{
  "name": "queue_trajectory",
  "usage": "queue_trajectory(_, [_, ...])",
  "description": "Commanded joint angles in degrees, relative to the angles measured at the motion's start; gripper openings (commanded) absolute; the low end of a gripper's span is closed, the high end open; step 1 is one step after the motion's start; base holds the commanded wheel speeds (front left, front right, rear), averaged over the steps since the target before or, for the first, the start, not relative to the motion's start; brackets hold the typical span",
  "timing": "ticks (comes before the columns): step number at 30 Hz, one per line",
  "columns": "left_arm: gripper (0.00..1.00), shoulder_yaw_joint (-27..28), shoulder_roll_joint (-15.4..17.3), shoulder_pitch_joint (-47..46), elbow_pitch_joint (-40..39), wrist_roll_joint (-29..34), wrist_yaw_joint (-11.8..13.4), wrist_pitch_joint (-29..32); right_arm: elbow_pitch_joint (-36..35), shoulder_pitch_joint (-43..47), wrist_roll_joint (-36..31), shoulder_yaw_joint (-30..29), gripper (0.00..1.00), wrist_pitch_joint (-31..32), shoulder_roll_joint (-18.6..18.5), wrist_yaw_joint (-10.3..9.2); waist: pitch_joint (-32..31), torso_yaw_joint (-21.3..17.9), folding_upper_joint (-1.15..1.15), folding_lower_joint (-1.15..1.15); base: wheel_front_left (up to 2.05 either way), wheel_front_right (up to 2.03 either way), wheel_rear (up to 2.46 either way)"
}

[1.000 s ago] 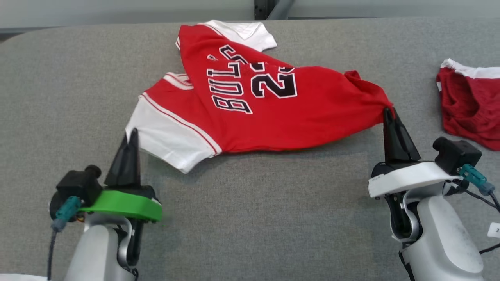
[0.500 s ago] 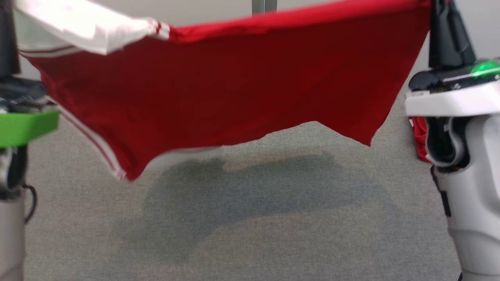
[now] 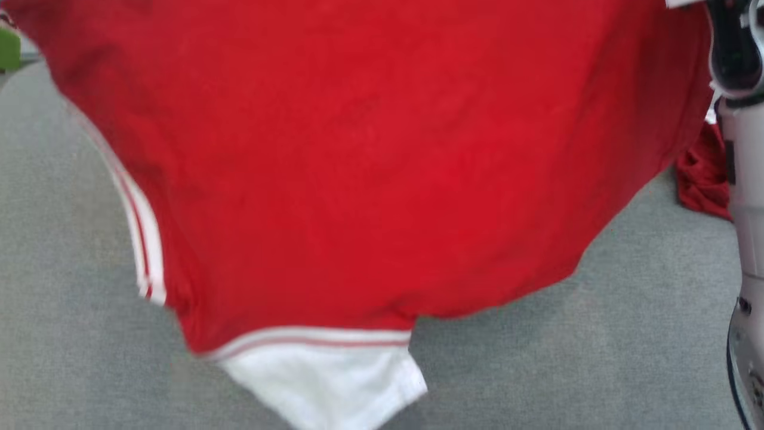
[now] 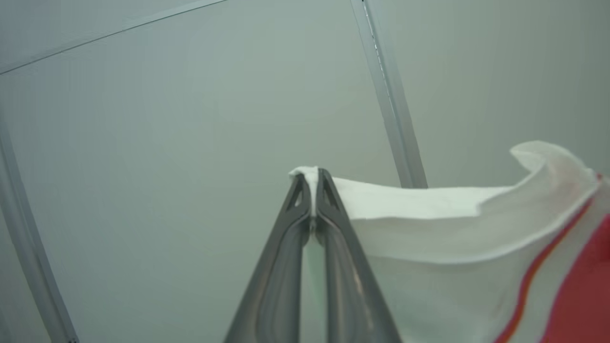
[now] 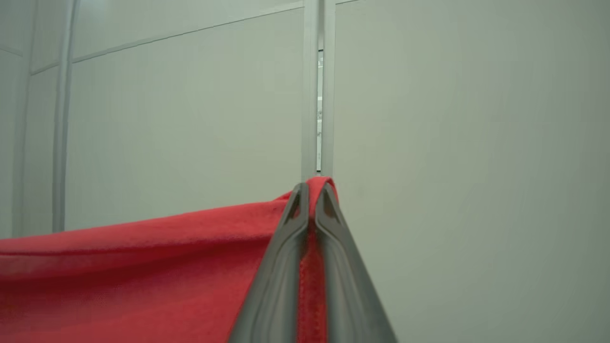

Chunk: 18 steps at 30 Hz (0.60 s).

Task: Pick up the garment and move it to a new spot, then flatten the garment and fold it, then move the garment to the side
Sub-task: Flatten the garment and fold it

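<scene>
The garment (image 3: 370, 167), a red jersey with white sleeves and striped trim, hangs lifted in the air across most of the head view, one white sleeve (image 3: 325, 376) dangling lowest. In the left wrist view my left gripper (image 4: 312, 178) is shut on the white sleeve's edge (image 4: 419, 209). My right gripper (image 5: 312, 188) is shut on a corner of the red cloth (image 5: 143, 276) in the right wrist view. The pale right forearm (image 3: 743, 179) stands at the head view's right edge.
A grey padded table (image 3: 627, 346) lies under the hanging jersey. A second dark red garment (image 3: 704, 176) lies on it at the right, beside my right arm. Pale wall panels (image 5: 452, 143) with metal strips stand beyond the table.
Both grippers have lifted the jersey off the table. It has swung up and toward the camera, now covering most of the head view.
</scene>
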Motion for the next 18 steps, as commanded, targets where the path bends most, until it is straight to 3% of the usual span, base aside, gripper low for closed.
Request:
queue_trajectory(1, [0.0,-0.95,-0.69,-4.36,3.03,-0.05,0.12,-1.53,3.2,-3.69,-1.63,-0.58,0.0,-0.73,-0.29,-0.04,11.9,1.53,0.07,0.0,0.0,0.0,0.0])
queue_trajectory(11, [0.0,-6.44,-1.6,-26.7,19.0,4.77,0.12,-12.23,19.62,-25.46,-12.64,-7.2,0.0,-7.33,-0.01,-0.07,16.12,1.74,0.07,0.0,0.0,0.0,0.0])
queue_trajectory(14, [0.0,-7.31,-2.24,-28.2,22.48,4.94,0.12,-14.35,23.3,-25.72,-13.99,-6.79,0.0,-8.32,-0.05,-0.07,15.91,1.83,0.07,0.0,0.0,0.0,0.0])
queue_trajectory(18, [0.0,-7.3,-3.41,-22.22,26.99,3.52,0.13,-15.3,28.22,-20.14,-12.78,-5.35,0.0,-9.12,-0.41,-0.07,15.64,1.92,0.07,0.0,0.0,0.0,0.0])
